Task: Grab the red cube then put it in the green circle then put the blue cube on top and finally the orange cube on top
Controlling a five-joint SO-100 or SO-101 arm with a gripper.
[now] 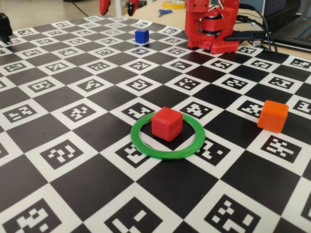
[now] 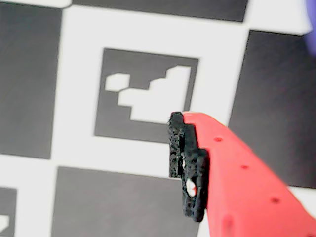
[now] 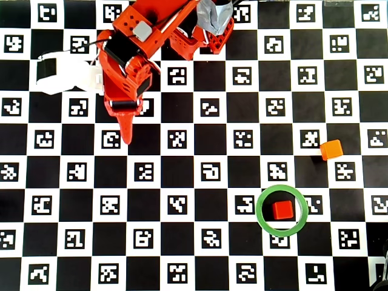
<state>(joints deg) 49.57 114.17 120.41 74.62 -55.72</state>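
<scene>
- red cube [image 1: 166, 124]: sits inside the green circle [image 1: 146, 148], flat on the checkered board [image 1: 97, 87]; in the overhead view it lies toward the lower right of the board.
- green circle: flat ring lying on the board, enclosing the red cube with a gap on all sides.
- orange cube [image 3: 331, 149]: alone on the board, up and to the right of the circle in the overhead view, well apart from it.
- blue cube [image 1: 141, 36]: far side of the board in the fixed view, near the arm; hidden under the arm in the overhead view.
- gripper [image 3: 127, 134]: raised at the upper left of the overhead view, pointing down the board; holds nothing visible; cannot tell whether its fingers are spread or pressed together. the wrist view shows only one red finger with a black pad [image 2: 187, 165] over the board.
- loose items: scissors [image 1: 164, 12] on the table beyond the board.
</scene>
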